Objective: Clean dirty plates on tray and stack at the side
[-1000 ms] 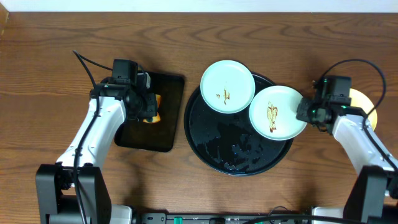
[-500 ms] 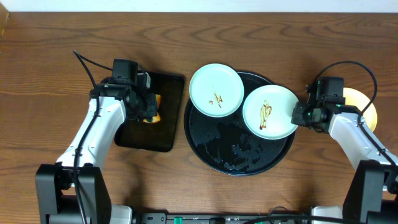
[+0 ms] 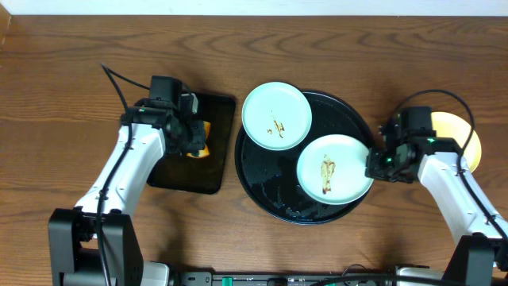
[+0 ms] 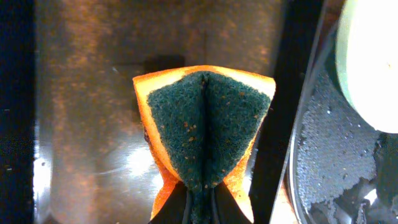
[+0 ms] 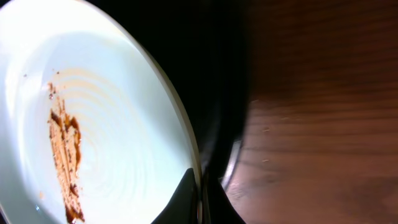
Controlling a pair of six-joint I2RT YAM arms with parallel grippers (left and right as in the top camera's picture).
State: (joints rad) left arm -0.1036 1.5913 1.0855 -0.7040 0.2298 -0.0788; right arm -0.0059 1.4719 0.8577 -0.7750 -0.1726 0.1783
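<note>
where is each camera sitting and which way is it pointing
Overhead: fixed high up, looking straight down at the round tray; the left arm and right arm show.
Left wrist: on the left arm, looking down past its fingers at the pinched sponge.
Right wrist: on the right arm, looking along its fingers at the gripped plate.
Shared: overhead and right wrist both show that plate's brown smear.

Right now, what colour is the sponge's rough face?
The sponge face is dark green, backed by orange; left wrist view shows it best.
</note>
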